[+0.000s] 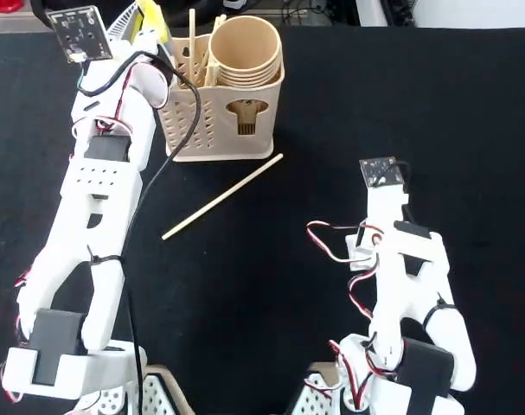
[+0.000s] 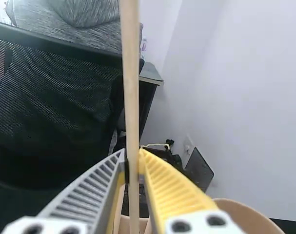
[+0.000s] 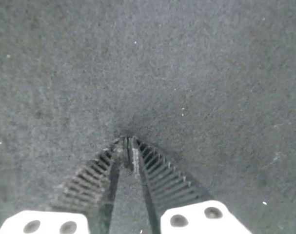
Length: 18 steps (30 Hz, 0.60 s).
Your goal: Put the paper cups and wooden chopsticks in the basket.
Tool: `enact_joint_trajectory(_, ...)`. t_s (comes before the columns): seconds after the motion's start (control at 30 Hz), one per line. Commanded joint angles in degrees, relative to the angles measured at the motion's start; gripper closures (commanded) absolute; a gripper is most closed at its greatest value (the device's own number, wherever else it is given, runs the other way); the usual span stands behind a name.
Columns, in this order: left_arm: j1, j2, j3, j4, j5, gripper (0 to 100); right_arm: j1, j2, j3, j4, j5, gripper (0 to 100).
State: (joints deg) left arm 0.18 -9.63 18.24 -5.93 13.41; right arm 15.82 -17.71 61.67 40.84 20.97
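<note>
My left gripper point(image 2: 132, 157) is shut on a wooden chopstick point(image 2: 129, 73) that stands upright between its grey and yellow fingers. From above, that gripper point(image 1: 141, 22) is at the far left side of the beige basket point(image 1: 214, 130). The basket holds a stack of paper cups point(image 1: 245, 47) and several upright chopsticks point(image 1: 192, 43); a cup rim point(image 2: 245, 214) shows just past the held chopstick. Another chopstick point(image 1: 223, 196) lies slanted on the black cloth in front of the basket. My right gripper point(image 3: 128, 144) is shut on nothing, tips down close to the cloth.
The right arm point(image 1: 396, 259) stands at the right of the table, well away from the basket. Black cloth point(image 1: 435, 104) covers the table. A mesh chair point(image 2: 50, 107) and a white wall are behind the table.
</note>
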Motion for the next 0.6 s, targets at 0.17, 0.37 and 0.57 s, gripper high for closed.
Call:
enact_joint_trajectory(0.17, 1.36, 3.08, -2.86, -0.79, 0.35, 97, -0.97, 0.04, -2.42, -0.18, 0.09, 98.5)
enact_joint_trajectory(0.37, -0.13, 12.84, -4.53, -0.97, 0.35, 97, -1.05, 0.04, -2.33, -0.09, 1.58, 98.5)
enact_joint_trajectory(0.57, 1.01, 12.92, -2.95, -0.26, 0.35, 91, -1.05, 0.13, -2.33, -0.18, 1.58, 98.5)
